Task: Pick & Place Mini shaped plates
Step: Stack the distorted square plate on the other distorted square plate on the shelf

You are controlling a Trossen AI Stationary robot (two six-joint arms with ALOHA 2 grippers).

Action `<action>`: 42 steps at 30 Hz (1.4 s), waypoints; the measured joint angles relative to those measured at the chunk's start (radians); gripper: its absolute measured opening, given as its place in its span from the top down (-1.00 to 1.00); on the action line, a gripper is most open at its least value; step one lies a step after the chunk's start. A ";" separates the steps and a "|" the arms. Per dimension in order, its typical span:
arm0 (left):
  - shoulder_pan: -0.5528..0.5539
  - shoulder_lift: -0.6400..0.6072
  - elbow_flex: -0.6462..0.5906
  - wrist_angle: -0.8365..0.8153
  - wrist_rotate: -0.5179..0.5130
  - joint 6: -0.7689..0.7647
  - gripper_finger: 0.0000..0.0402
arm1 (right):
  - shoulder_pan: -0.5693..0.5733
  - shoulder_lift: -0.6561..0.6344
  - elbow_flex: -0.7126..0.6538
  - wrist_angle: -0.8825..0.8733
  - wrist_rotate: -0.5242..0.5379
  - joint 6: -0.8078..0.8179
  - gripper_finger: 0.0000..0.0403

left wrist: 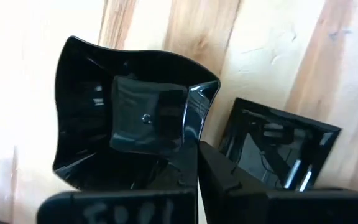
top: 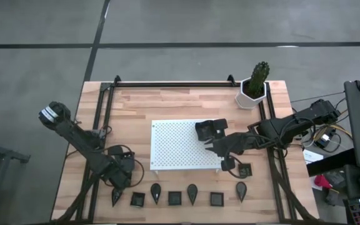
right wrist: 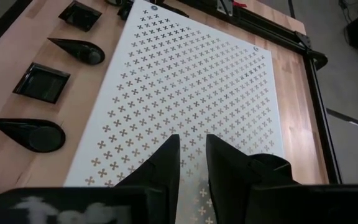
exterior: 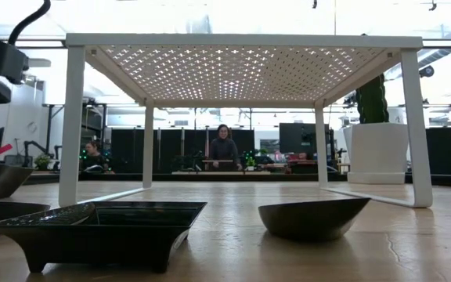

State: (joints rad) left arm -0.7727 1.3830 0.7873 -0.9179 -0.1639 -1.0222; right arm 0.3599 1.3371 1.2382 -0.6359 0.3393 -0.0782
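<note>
- My left gripper (top: 117, 195) is clamped tight on the rim of the wavy-edged square mini plate (left wrist: 126, 118) behind the left end of the front row, so I can lift it.
- The other mini plates (top: 192, 194) alternate square and leaf along the table's front edge.
- My right gripper (right wrist: 192, 163) hovers over the white perforated board (right wrist: 191, 81), fingers slightly apart, holding nothing.
- I can read no labels.

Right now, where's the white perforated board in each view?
High: white perforated board at table centre.
Low: board spans the frame, up on its legs.
Left wrist: not in it.
Right wrist: board fills the middle, beyond the right end effector.
Shared landmark: black plates beside the board.
</note>
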 joint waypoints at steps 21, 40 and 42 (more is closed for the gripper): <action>0.000 -0.004 0.356 -0.374 -0.038 0.030 1.00 | 0.000 0.000 -0.003 0.007 -0.002 -0.004 0.60; 0.031 -0.004 0.610 -0.576 -0.184 0.156 1.00 | 0.000 0.000 -0.003 0.038 -0.002 -0.048 0.63; 0.044 -0.003 0.611 -0.560 -0.187 0.194 1.00 | 0.000 0.000 -0.003 0.042 -0.001 -0.055 0.63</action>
State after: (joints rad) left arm -0.7289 1.3796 1.3987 -1.4774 -0.3510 -0.8278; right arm 0.3596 1.3373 1.2354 -0.5941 0.3382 -0.1333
